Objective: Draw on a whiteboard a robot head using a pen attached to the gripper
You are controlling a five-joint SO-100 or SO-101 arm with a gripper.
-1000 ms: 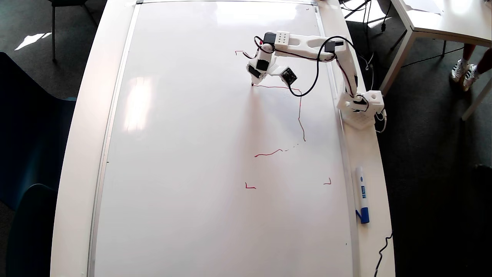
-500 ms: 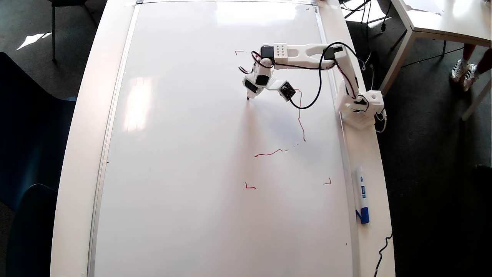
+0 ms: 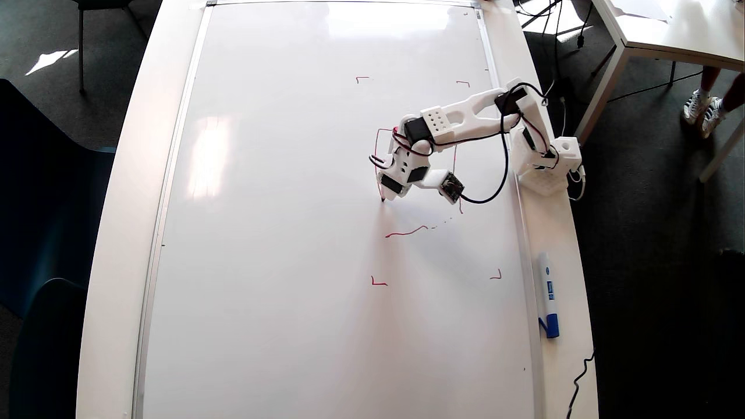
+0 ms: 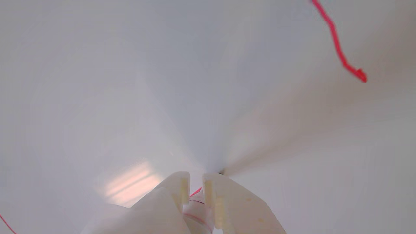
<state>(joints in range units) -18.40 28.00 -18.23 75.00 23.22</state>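
The whiteboard [image 3: 279, 233] fills the table in the overhead view and is the whole background of the wrist view [image 4: 130, 81]. My white gripper [image 3: 389, 189] points down at it, shut on the pen [image 3: 383, 198], whose tip touches the board. In the wrist view the gripper [image 4: 196, 177] clamps the pen [image 4: 194, 208] between its fingers [image 4: 224, 198]. The robot head [image 3: 405, 233] is a partial red outline: a top line, a wobbly right side, a short bottom stroke and a left side ending at the pen tip. One red stroke [image 4: 338, 48] shows at the wrist view's top right.
The arm's base [image 3: 544, 169] stands on the table rim at the board's right edge. A white marker with a blue cap [image 3: 547, 294] lies on that rim lower down. Small red corner marks [image 3: 378, 283] frame the drawing area. Another table [image 3: 669, 29] is at top right.
The gripper with the pen has travelled down the picture from the outline's top left corner, leaving a red left side line. The arm swung and folded closer to its base.
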